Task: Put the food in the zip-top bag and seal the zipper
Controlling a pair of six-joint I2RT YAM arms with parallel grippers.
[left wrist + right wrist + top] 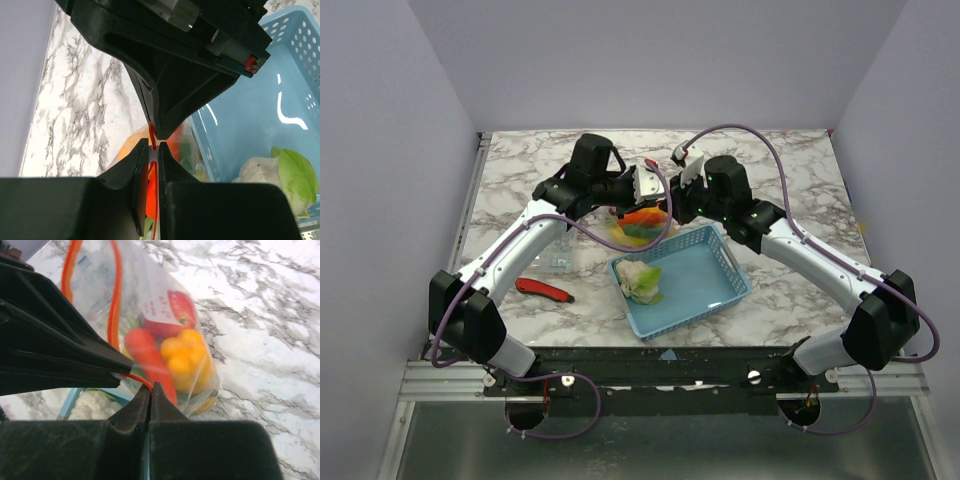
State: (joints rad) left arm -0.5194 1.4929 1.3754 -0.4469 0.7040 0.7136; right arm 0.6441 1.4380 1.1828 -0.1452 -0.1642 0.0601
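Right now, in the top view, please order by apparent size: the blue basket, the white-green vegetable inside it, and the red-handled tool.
1. blue basket, clearly largest.
2. white-green vegetable.
3. red-handled tool: longer but much thinner, so these two are close.

We see a white marble-patterned tabletop [790, 170] with grey veins, closed in by plain pale lavender walls [650, 60] at the back and both sides. Near the middle sits a light blue perforated plastic basket [705, 282], turned at an angle to the table's edges. Left of it, well apart, a red-and-black handled tool [543, 290] lies flat. Just beyond the tool we make out a small clear rigid box [558, 258]. An aluminium rail [650, 385] runs along the near edge.
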